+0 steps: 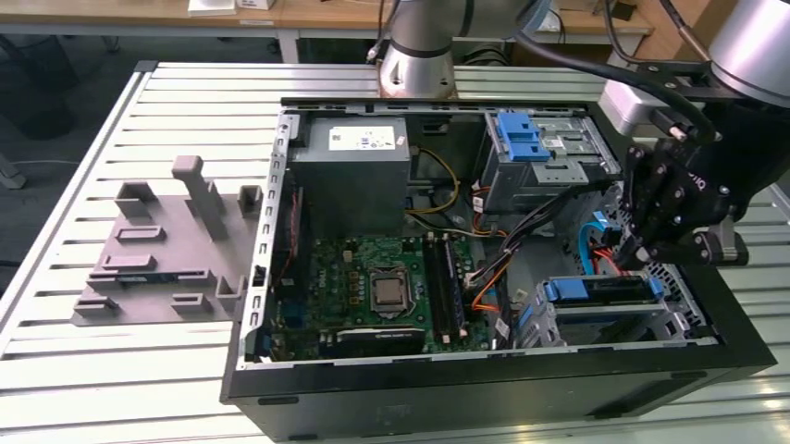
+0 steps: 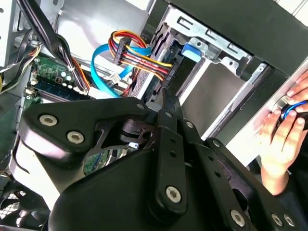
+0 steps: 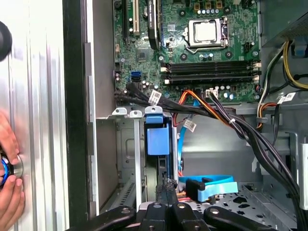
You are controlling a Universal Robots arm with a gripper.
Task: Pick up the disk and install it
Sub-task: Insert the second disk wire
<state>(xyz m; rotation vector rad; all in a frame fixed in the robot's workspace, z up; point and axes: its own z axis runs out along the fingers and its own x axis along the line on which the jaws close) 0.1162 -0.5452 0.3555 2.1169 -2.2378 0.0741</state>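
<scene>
Blue-railed disk [image 3: 158, 139] sits in its bay straight ahead of my gripper [image 3: 166, 190], whose fingers look pressed together.

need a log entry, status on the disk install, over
Gripper down inside the computer case, above the drive cage. Disk's blue rail seated in the cage slot. Cables close alongside; a hand outside the case.
</scene>
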